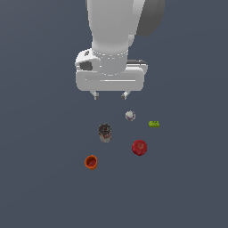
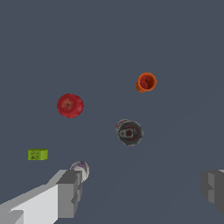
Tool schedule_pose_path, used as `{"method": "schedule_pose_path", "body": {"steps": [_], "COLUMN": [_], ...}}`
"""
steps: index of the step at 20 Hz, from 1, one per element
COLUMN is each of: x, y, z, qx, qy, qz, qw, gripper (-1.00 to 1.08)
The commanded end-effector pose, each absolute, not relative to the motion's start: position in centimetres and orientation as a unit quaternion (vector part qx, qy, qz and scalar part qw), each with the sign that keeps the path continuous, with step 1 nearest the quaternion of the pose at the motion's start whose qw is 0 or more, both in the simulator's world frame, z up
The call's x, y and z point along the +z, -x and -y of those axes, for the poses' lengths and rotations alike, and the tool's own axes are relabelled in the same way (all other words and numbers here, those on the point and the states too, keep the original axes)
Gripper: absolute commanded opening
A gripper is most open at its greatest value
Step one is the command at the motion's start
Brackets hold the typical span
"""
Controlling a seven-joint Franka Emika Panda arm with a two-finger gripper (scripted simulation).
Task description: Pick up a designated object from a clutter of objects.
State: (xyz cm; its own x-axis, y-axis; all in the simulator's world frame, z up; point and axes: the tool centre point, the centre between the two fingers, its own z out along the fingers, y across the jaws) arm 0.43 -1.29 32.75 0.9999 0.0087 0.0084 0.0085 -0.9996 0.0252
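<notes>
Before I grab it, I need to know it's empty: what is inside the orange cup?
The orange cup stands open side up. Its reddish inner wall shows in both views and nothing is seen in it; the near part of its floor is hidden by the rim.

My arm is hanging down from the top of the exterior view, white casing with a grey joint housing at the exterior view's right. My wrist is pointing straight down, palm block level. My pincer (image 1: pixel 110 95) is standing wide open, its two short fingertips (image 1: pixel 95 95) pointing downward and set well apart. It is holding nothing and touching nothing. In the wrist view both fingers (image 2: pixel 69 192) are showing at opposite edges, with a broad gap between them.
</notes>
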Motion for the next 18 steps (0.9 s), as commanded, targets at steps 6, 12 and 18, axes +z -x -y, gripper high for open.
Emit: {"method": "schedule_pose_path", "body": {"steps": [6,12,18], "x": [30.6,27.3,22.7], "y": [-2.8,-5.9,-9.1], "z": [2.2,3.5,5.3], "qx": [0.003,0.003,0.002], "qy": [-0.999,-0.997,-0.991], "qz": [0.031,0.078,0.137], "qw": [0.007,0.002,-0.002], "gripper": [1.0,1.0,1.0]}}
